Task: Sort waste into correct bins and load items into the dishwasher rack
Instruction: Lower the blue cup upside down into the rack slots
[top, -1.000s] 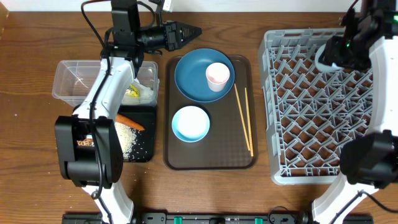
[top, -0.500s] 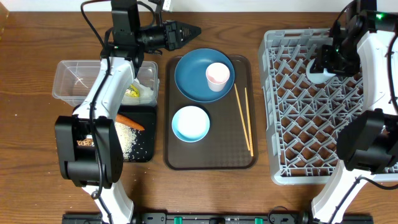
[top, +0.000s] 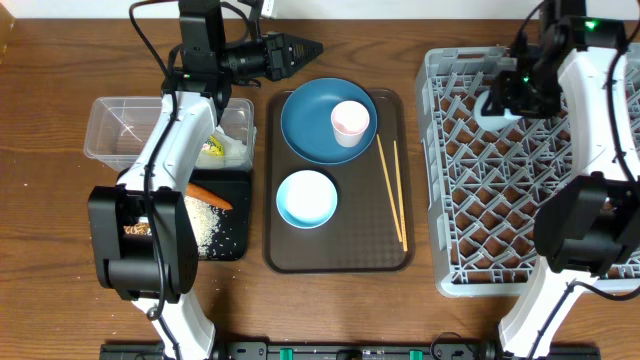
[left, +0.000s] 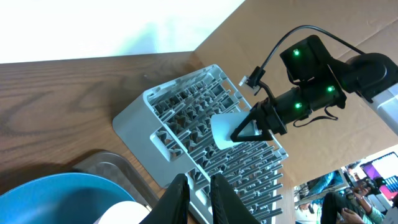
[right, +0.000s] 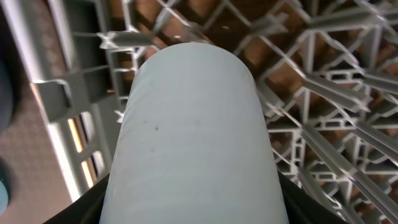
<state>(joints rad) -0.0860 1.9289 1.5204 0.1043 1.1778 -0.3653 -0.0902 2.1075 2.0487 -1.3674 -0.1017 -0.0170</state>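
Right wrist: smooth cylindrical cup (right: 193, 137) above grey lattice rack (right: 50, 93)

Worktop (top: 60, 300): dark brown wood, grain running left to right, matte sheen. Behind far edge: plain white wall (left: 93, 25), bright, evenly lit. Right of wall: brown cardboard panel (left: 273, 18), slanted in left wrist view, thin seam line across upper corner. Lower right corner of that view: gap (left: 367, 186) into room beyond, blurred coloured shapes, too unclear to name. Light soft, diffuse; shadows on wood faint.
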